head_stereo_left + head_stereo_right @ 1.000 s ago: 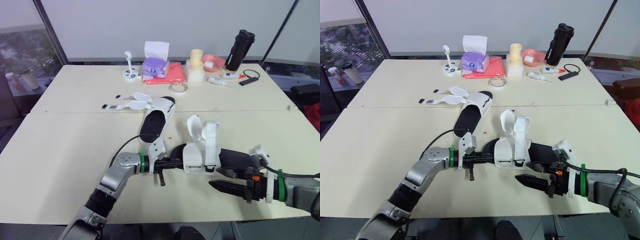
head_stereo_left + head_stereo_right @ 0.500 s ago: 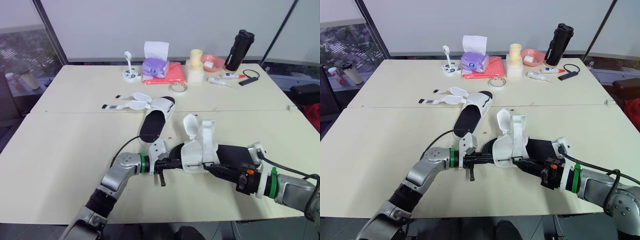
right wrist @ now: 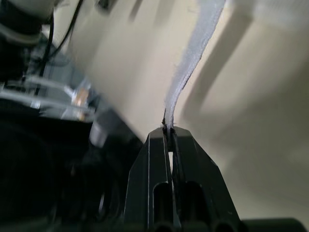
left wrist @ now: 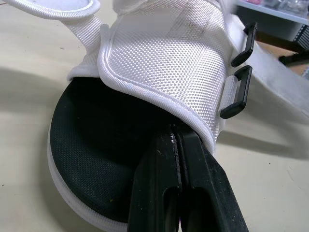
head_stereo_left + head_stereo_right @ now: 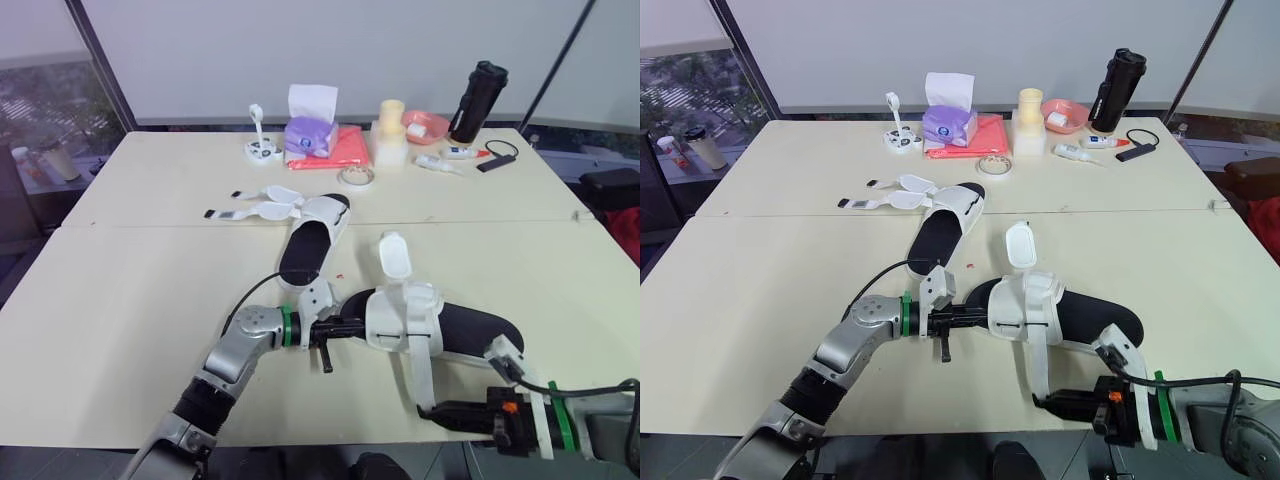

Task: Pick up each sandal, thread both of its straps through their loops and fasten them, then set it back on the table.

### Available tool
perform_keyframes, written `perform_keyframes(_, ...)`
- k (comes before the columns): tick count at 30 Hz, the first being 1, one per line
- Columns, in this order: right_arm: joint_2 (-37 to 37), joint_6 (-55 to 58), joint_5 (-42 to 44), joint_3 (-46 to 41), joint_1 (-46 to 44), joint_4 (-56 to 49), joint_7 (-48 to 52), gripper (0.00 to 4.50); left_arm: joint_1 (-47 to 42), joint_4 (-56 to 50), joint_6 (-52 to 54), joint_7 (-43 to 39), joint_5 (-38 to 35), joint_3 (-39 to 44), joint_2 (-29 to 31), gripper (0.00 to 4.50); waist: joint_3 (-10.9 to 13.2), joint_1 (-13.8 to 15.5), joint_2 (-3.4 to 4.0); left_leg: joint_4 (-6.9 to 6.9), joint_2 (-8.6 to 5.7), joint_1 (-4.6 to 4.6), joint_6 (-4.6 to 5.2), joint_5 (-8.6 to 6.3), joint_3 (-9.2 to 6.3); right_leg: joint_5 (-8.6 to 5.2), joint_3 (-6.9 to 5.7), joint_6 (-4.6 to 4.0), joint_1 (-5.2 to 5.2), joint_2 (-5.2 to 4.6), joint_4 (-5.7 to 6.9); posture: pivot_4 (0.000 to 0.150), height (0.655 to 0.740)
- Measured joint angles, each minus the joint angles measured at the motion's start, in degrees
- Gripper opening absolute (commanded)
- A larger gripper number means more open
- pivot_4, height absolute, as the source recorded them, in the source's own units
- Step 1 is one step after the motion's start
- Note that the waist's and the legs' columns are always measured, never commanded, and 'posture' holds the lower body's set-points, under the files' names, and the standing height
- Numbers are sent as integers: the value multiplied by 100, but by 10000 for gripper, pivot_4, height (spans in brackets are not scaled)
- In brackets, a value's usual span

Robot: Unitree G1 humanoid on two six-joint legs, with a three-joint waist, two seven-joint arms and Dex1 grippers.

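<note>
Strap (image 5: 417, 370) is running from the near sandal (image 5: 455, 325) straight toward the near edge of the table (image 5: 120, 300), and the right gripper (image 5: 428, 409) is pinching its tip tight. The sandal is lying long-ways, left to right. The left gripper (image 5: 352, 326) is clamping its white upper at the left end. The black loops (image 4: 235, 91) are sitting on the near side by the strap, and the left arm looks nearer to them.

Two head-camera eyes high over the table (image 5: 120, 300), tilted forward and down, sharing the tabletop around the near sandal (image 5: 400, 320) (slightly offset sideways), left wrist camera tight against that sandal's left end, right wrist camera on its robot side, sighting close along its strap (image 3: 191, 63).
</note>
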Motion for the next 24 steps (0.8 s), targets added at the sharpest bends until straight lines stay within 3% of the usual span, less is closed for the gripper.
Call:
perform_keyframes(12, -76, -418, 163, -565, 712, -653, 572, 295, -67, 172, -67, -4, 0, -35, -9, 221, -7, 2, -8, 3, -2, 3, 0, 0, -2, 0, -1, 0, 8, 0, -1, 1500, 7400)
perform_keyframes(19, 43, -293, 2014, -1259, -909, -64, 29, 295, -196, 393, -197, -40, 44, -84, -40, 221, -8, -7, -14, 11, -9, 15, 10, 6, -3, 7, 0, 11, 27, -3, -2, 1500, 7400)
perform_keyframes(24, 368, -157, 2315, -721, -2105, 851, -701, 295, -267, 498, -253, -88, 59, -113, -83, 221, -10, 11, -22, 10, -24, 9, 16, 10, -11, 8, -4, 15, 26, -16, -4, 1500, 7400)
